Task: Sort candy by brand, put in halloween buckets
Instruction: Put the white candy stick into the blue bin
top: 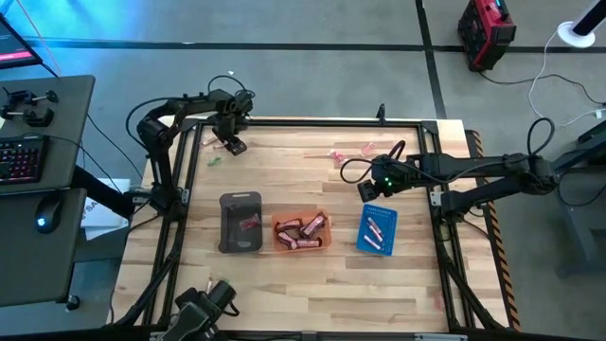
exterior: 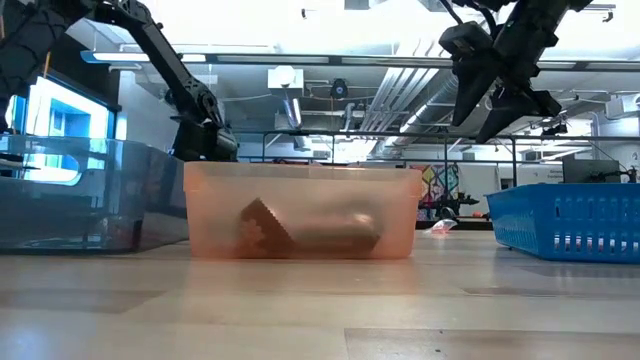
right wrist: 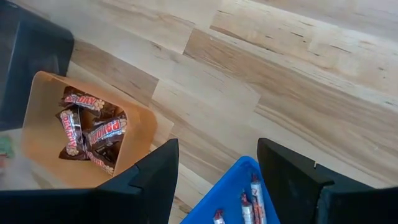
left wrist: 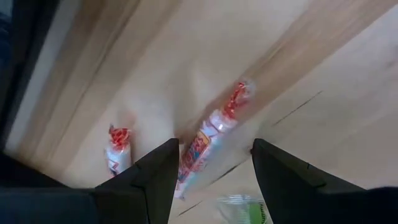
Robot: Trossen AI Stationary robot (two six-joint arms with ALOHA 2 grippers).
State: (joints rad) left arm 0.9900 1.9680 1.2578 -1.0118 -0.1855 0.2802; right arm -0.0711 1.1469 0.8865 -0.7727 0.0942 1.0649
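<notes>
My left gripper points down, open, at the table's far left. Its fingers stand on either side of a long candy in a clear red-and-white wrapper, which lies flat on the wood. A shorter candy and a green one lie beside it. My right gripper hangs open and empty above the blue bucket, which holds a few candy rolls. The orange bucket holds reddish-brown bars. The dark grey bucket stands to the left of it.
Two pink candies lie loose on the far middle of the table. The three buckets stand in a row across the middle, with bare wood in front of them. A black frame rail borders the far edge.
</notes>
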